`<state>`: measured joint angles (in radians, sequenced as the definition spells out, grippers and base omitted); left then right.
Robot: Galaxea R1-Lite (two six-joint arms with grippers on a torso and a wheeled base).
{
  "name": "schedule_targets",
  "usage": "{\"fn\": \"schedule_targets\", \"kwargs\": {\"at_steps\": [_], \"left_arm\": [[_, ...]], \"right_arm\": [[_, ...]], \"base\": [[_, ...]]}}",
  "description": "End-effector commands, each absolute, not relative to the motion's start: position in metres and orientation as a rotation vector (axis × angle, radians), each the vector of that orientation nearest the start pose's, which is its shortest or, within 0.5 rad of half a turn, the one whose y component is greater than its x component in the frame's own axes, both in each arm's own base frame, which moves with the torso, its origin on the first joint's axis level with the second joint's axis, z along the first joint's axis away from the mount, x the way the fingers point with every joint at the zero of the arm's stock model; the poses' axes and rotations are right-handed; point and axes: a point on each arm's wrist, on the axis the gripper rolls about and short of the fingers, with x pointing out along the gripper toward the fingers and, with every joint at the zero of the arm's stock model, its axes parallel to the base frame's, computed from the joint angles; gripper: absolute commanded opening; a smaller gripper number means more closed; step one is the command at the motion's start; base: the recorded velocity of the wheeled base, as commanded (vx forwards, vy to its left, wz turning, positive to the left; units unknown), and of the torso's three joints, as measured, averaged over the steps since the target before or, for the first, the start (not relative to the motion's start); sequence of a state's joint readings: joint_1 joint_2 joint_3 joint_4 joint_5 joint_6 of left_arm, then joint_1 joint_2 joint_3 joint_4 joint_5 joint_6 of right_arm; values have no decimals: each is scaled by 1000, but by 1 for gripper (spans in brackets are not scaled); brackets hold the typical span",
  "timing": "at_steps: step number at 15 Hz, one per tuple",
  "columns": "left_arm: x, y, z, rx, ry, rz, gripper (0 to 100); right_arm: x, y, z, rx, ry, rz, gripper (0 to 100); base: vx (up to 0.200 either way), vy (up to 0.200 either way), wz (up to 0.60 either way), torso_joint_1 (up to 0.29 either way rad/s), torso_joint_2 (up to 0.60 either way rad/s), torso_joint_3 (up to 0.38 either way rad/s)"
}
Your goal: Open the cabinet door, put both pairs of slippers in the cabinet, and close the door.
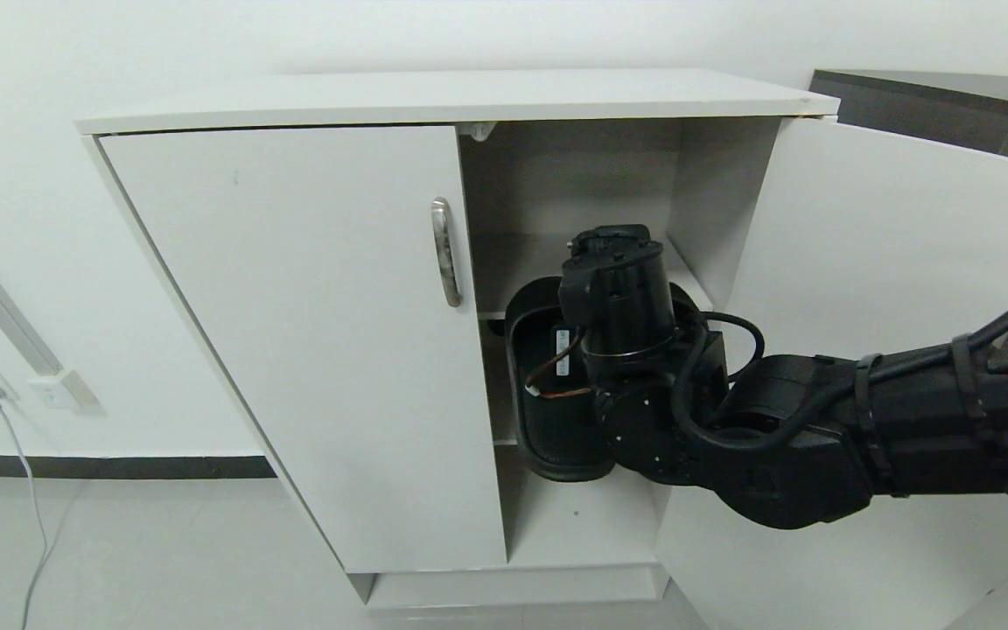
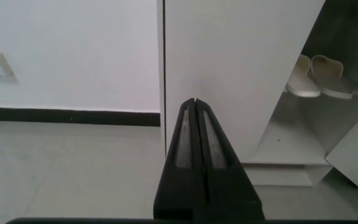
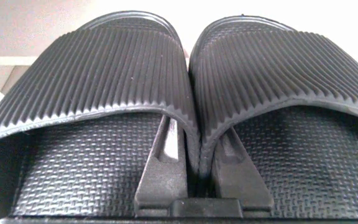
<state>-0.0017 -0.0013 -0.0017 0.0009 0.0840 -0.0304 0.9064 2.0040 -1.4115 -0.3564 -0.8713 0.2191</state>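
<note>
**Black pair at the cabinet mouth, pinched by their inner walls**

My right claw [image 3: 194, 134] is clenched on the black slippers [image 3: 123, 68]. One finger [image 3: 163, 155] sits inside each shoe, and the two inner side walls are squeezed together between them. I judge that is why the pair travels as one piece: a single pinch carries both, toes pointing away from my wrist and into the cabinet [image 1: 451, 96].

The pair hangs in the cabinet's open right half, just past its front edge, beside the closed left door [image 1: 294, 332] and its handle [image 1: 444, 252]. I cannot tell whether the soles touch a shelf or not, because my own wrist covers that spot.

The right door [image 1: 889, 289] stands swung wide, which leaves my arm room to reach in.

The white slippers [image 2: 319, 76] lie side by side on a shelf inside the cabinet, above its bottom compartment, so that pair looks done.

My left claw [image 2: 195, 124] is pressed closed on nothing, outside the cabinet in front of the closed door, well out of the way.

What remains, as I read it, is to set the black pair down, let go, back out and shut the door.
</note>
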Motion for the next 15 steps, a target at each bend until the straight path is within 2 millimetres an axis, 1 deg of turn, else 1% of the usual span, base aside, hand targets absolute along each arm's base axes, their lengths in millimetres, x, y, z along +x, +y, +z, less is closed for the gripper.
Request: {"fn": "schedule_targets", "kwargs": {"at_steps": [1, 3, 8, 13, 15], "left_arm": [[-23, 2, 76, -31, -1, 83, 0], [-23, 2, 76, -29, -1, 80, 0], [-23, 2, 76, -29, -1, 80, 0], [-23, 2, 76, -29, -3, 80, 0], [-23, 2, 76, -29, -1, 80, 0]], "right_arm": [[263, 307, 216, 36, 150, 17, 0], [266, 306, 221, 37, 131, 13, 0], [267, 307, 221, 33, 120, 17, 0], [268, 307, 221, 24, 119, 18, 0], [274, 304, 220, 19, 121, 9, 0]], "base": [[0, 0, 0, 0, 0, 0], [200, 0, 0, 2, 2, 5], [200, 0, 0, 5, 2, 2], [0, 0, 0, 0, 0, 0], [0, 0, 0, 0, 0, 0]]}}
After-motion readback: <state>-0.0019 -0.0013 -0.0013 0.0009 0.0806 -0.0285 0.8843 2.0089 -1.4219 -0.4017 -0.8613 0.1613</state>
